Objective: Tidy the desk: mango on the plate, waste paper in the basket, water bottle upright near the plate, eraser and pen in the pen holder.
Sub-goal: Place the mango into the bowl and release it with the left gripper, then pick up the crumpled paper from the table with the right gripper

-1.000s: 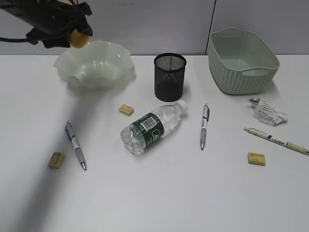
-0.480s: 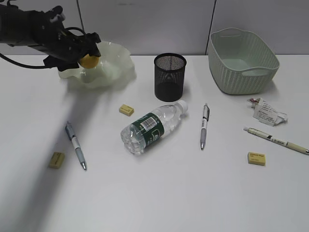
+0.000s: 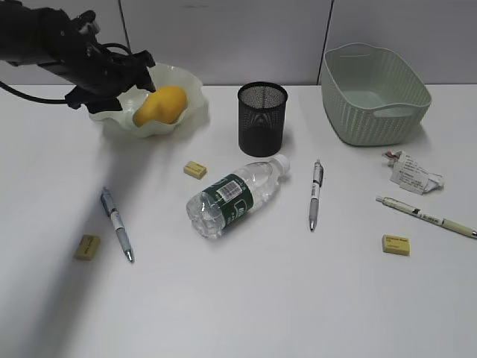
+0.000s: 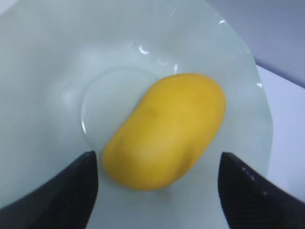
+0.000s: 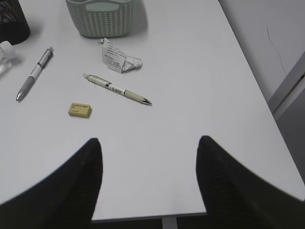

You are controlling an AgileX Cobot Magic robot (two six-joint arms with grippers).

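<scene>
The yellow mango [image 3: 160, 104] [image 4: 167, 131] lies on its side in the ruffled green plate [image 3: 188, 113] [image 4: 66, 71]. My left gripper [image 3: 144, 73] [image 4: 157, 157] hovers just over it, open, its fingers clear of the fruit on both sides. The water bottle [image 3: 235, 195] lies on its side mid-desk. The black mesh pen holder [image 3: 262, 118] stands behind it. The waste paper [image 3: 412, 174] [image 5: 116, 57] lies in front of the basket [image 3: 376, 93] [image 5: 102, 16]. My right gripper [image 5: 150, 140] is open over the bare desk near its front right corner and is out of the exterior view.
Three pens [image 3: 117, 224] [image 3: 316, 194] [image 3: 428, 217] and three erasers [image 3: 195, 170] [image 3: 87, 247] [image 3: 396, 245] lie scattered on the desk. The right wrist view shows a pen [image 5: 116, 89], an eraser [image 5: 79, 109] and the desk's right edge [image 5: 248, 62].
My left gripper brought the mango down over the plate and let it go. The fruit now rests in the plate and the jaws stand wider. Nothing else moved.
</scene>
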